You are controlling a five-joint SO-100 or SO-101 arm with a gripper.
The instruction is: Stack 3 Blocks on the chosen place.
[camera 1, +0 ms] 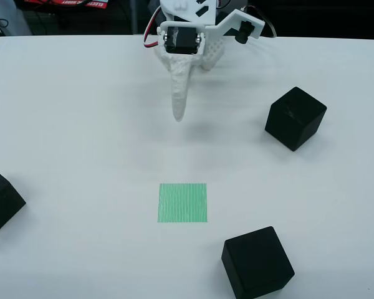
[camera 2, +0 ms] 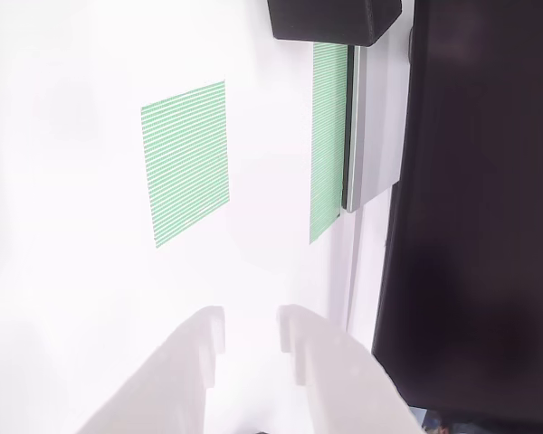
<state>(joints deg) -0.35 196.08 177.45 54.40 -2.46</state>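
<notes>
3 blocks [camera 1: 295, 118] scattered around green square [camera 1: 182, 202]

White 3D-printed plastic arm, seen from above. A black servo motor [camera 1: 179, 41] sits inside a white rectangular bracket fastened with small silver screws. Red, white and dark cables loop beside the motor. Below it the white tool [camera 1: 179, 93] tapers to a long, rough-textured, pointed finger. A small black cylindrical part [camera 1: 242, 34] is mounted right of the motor.
</notes>
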